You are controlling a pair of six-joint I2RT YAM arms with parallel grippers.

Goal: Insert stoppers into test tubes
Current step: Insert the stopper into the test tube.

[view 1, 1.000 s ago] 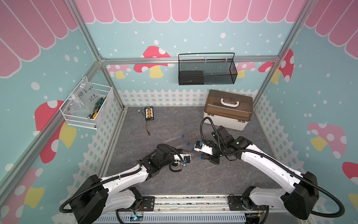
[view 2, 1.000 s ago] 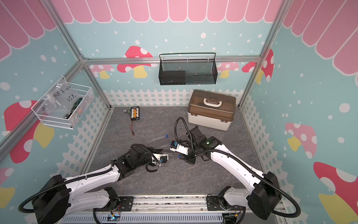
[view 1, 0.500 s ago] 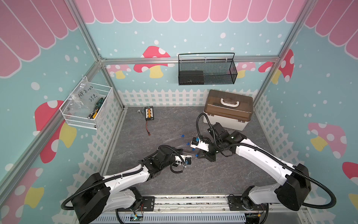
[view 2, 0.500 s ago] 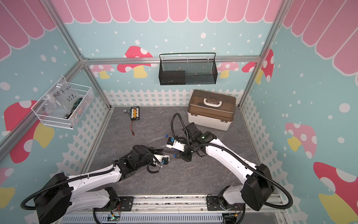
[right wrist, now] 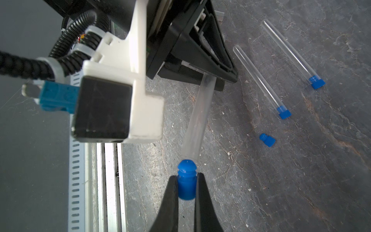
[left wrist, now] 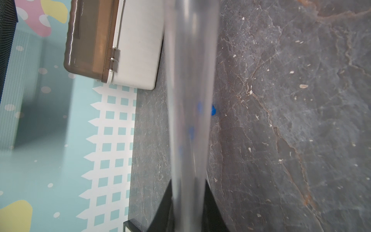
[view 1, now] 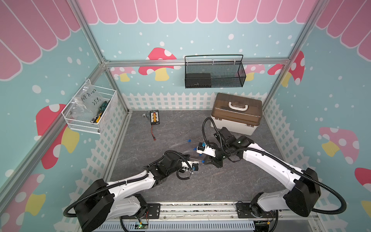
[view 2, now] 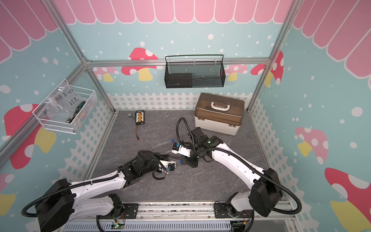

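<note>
Two grippers, both closed. Left gripper (right wrist: 212,77) clamps a clear tube (right wrist: 197,120); right gripper (right wrist: 186,177) pinches a blue stopper (right wrist: 186,189), nose at that tube's open mouth, not seated. Two stoppered tubes (right wrist: 259,78) lie side by side on the mat (right wrist: 301,180); one loose stopper (right wrist: 267,140) near them.

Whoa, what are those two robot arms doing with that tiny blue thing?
They are plugging test tubes. The left gripper holds a clear test tube, and the right gripper pinches a blue stopper with its tip right at the tube's open end, not pushed in yet. Two more tubes lie on the table, already plugged, and one loose stopper lies near them.
</note>
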